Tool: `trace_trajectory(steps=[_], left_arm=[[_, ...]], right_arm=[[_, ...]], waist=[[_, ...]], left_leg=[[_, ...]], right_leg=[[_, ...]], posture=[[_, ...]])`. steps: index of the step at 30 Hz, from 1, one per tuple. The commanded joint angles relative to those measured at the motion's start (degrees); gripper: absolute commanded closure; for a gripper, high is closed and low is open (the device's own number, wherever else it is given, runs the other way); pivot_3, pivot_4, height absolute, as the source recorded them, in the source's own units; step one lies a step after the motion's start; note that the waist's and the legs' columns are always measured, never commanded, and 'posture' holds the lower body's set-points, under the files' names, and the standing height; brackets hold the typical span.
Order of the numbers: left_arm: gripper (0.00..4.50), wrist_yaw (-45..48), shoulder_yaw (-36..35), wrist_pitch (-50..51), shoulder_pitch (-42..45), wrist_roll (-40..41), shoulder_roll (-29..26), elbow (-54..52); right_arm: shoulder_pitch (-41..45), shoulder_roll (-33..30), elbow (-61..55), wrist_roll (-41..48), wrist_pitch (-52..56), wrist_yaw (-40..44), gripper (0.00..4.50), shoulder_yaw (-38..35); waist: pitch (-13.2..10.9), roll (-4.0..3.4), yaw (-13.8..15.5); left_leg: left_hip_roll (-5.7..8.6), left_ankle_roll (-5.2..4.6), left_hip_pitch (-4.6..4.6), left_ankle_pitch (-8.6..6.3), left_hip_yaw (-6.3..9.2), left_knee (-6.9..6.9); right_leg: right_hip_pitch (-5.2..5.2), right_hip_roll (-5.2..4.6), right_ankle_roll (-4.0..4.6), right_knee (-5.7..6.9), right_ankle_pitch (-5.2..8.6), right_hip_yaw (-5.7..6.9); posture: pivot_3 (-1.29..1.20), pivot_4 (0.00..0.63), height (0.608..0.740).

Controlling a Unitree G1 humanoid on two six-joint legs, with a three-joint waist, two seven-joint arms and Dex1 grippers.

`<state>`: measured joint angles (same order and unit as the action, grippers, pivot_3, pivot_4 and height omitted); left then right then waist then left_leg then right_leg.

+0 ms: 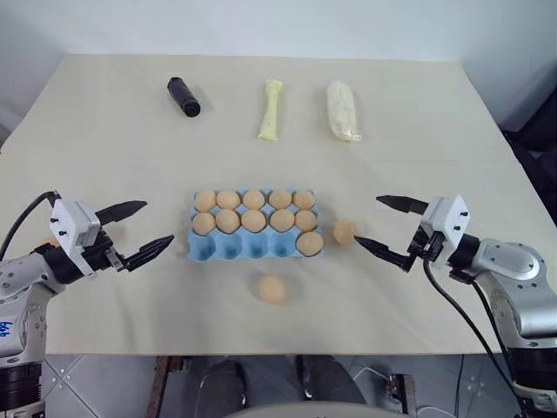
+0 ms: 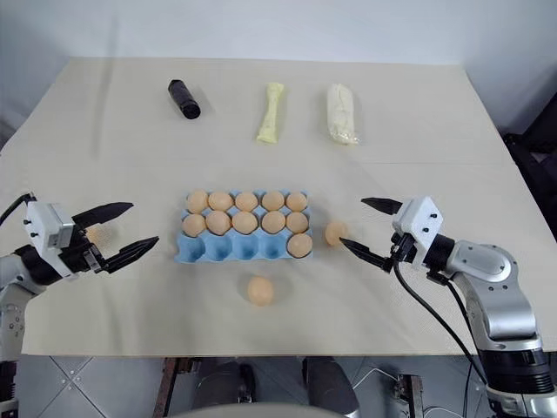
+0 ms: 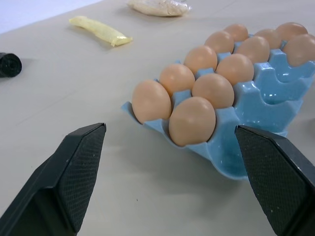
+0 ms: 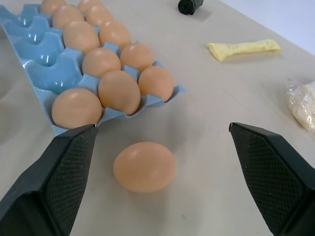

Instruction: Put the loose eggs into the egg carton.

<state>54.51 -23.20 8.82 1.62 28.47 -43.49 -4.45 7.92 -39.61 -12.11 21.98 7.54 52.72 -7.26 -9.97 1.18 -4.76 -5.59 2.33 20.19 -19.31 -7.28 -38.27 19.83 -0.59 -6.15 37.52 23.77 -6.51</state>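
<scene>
both grippers wide open, flanking the egg carton (image 1: 254, 226)
right gripper (image 1: 379, 223) faces a loose egg (image 1: 345, 231) beside the carton's right edge, ready to pinch; left gripper (image 1: 144, 229) empty.

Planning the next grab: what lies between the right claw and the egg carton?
One loose egg on bare table, between the open right claw and the egg carton; clear in both eye views.

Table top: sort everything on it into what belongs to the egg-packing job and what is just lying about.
Job:
- light blue moulded egg carton, eleven cups filled
- tan-orange loose egg beside the carton's right end
- tan-orange loose egg in front of the carton

Lying about:
- black cylinder
- thin pale yellow wrapped roll
- thicker pale wrapped roll
</scene>
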Motion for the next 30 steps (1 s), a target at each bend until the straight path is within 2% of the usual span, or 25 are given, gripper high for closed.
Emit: trace_trajectory(steps=[1,11,18,22,30], left_arm=[[0.03,-0.43,0.52,-1.14,0.74,-0.45,0.34,-1.62],[0.03,0.72,4.67,-1.73,2.49,-0.88,1.80,-3.00],[0.03,5.64,11.21,-5.91,1.14,-3.48,2.06,-4.90],[0.03,6.53,13.13,-6.65,0.29,-3.56,2.40,-5.68],[0.03,6.42,12.88,-6.57,0.72,-3.52,2.26,-4.31]], right_arm=[[-0.78,0.43,-1.60,0.27,-1.17,-0.83,0.00,-1.37],[-4.93,-3.35,-0.46,0.44,-1.81,1.45,0.00,-5.36],[-5.83,-4.79,5.70,-2.06,-6.13,4.94,0.00,-4.05],[-0.87,-2.70,8.76,-3.29,-6.86,6.22,0.00,0.53],[13.17,2.73,27.07,-8.65,-11.59,10.07,0.00,9.19]], waist=[[0.00,0.00,0.00],[0.00,0.00,0.08],[0.00,0.00,-0.03],[-0.02,-0.03,-0.32],[-0.26,-0.20,0.03]], left_leg=[[0.00,0.00,0.00,0.00,0.00,0.00],[0.02,0.00,0.00,0.00,0.00,-0.02],[0.02,0.00,-0.02,0.00,-0.04,-0.05],[-0.02,0.00,-0.10,0.00,-0.16,-0.07],[-0.09,-0.09,-0.07,-0.04,-0.15,-0.61]], right_leg=[[0.00,0.00,0.00,0.00,0.00,0.00],[-0.02,0.00,0.00,0.00,0.00,0.00],[-0.04,0.02,0.00,-0.01,0.00,-0.03],[-0.04,0.07,0.00,0.05,0.00,-0.14],[-0.07,0.04,0.02,0.31,-0.02,-0.10]], posture=[[0.00,0.150,0.740],[0.00,0.150,0.740],[0.00,0.150,0.740],[0.00,0.150,0.740],[0.00,0.150,0.740]])
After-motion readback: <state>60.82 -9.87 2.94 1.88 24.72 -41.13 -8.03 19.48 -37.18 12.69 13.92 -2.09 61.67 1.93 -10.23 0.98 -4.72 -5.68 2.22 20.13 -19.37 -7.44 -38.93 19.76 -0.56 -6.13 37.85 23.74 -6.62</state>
